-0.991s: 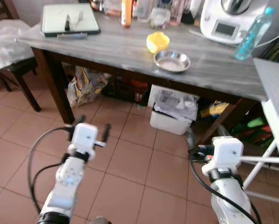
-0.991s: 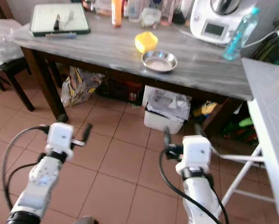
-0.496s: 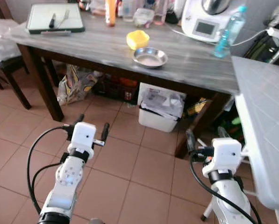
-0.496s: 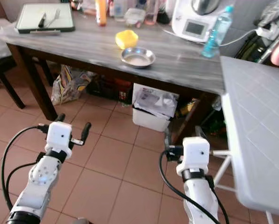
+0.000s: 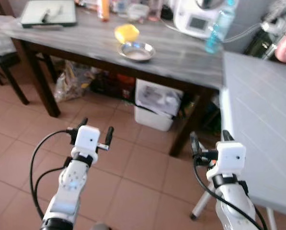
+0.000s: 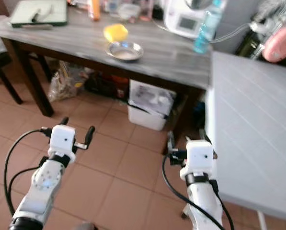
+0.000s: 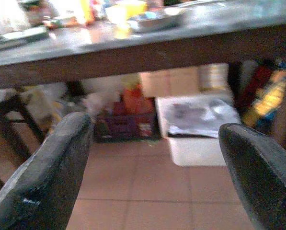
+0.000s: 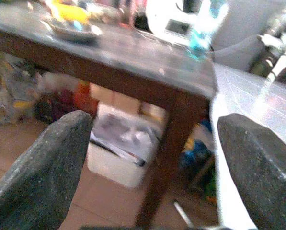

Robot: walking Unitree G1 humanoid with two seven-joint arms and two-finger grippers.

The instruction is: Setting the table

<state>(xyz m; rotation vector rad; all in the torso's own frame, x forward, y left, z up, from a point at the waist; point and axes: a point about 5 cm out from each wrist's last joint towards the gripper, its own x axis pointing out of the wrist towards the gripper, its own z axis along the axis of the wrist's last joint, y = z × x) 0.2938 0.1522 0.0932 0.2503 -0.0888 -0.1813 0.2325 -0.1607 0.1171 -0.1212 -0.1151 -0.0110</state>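
Terracotta tile floor (image 5: 133,167) takes up the near half of the scene. Far side: long grey wood-grain tabletop (image 5: 181,52) on dark legs, running left to right. A second, pale grey tabletop (image 6: 257,139) sits at the right, its edge just beside the right arm.

Under the far tabletop: white bin (image 5: 157,103) with a crumpled liner, bags and clutter to its left, blurred.

On the far tabletop, left end: dark-framed tray (image 5: 49,12), looks like cutlery lying on it, too blurred to be sure. Far right: white kitchen appliance (image 5: 193,19) with a small display, and a blue-tinted plastic bottle (image 5: 214,31) upright just right of it. Middle: steel bowl (image 5: 137,51) near the front edge, yellow cup (image 5: 126,33) touching or just behind it on the far-left side. Orange bottle (image 5: 103,8) and jars along the far edge.

Dark chair (image 5: 4,62) at the far left, beside the tabletop end.

Left pincer (image 5: 96,130): over the floor, near left, well short of the tabletop, fingers spread wide, nothing between them. Left wrist view confirms: both pads (image 7: 47,172) far apart, tabletop underside ahead.

Right pincer (image 5: 207,141): over the floor, near right, by the pale tabletop's edge, also wide and empty; right wrist view shows the fingertips (image 8: 42,167) well apart, facing the dark corner leg.
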